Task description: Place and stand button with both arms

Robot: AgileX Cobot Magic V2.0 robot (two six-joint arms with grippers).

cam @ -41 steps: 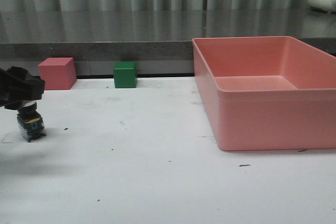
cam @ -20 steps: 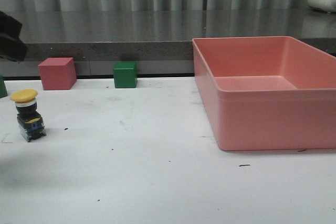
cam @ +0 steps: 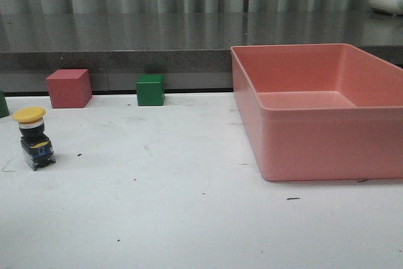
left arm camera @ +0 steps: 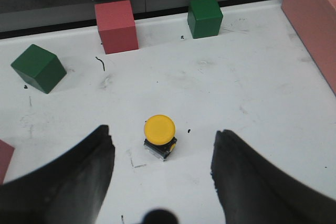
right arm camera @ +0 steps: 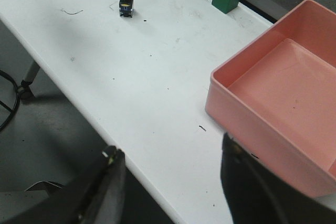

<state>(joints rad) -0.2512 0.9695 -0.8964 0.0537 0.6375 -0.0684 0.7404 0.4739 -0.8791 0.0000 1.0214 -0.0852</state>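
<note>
Pink cube point(cam: 68, 88) and green cube point(cam: 150, 89) line table's point(cam: 189, 206) back edge; second green cube point(left arm camera: 38, 68) sits tilted off to left. Big pink bin point(cam: 321, 108) fills right side. Nothing near button point(cam: 34, 138). Button stands upright at table's far left: yellow cap on top, black collar, black base w/ blue-yellow marks. Left gripper point(left arm camera: 161, 174) hovers above it, fingers wide apart, not touching. Right gripper point(right arm camera: 170, 187) spread open over table's near edge. Centre of table wide open.

- Pink bin point(cam: 327, 124): right side cut off in the front view.
- Dark green cube point(cam: 3, 104): mostly beyond the left edge.
- Button point(cam: 34, 138): base markings too small to read.
</note>
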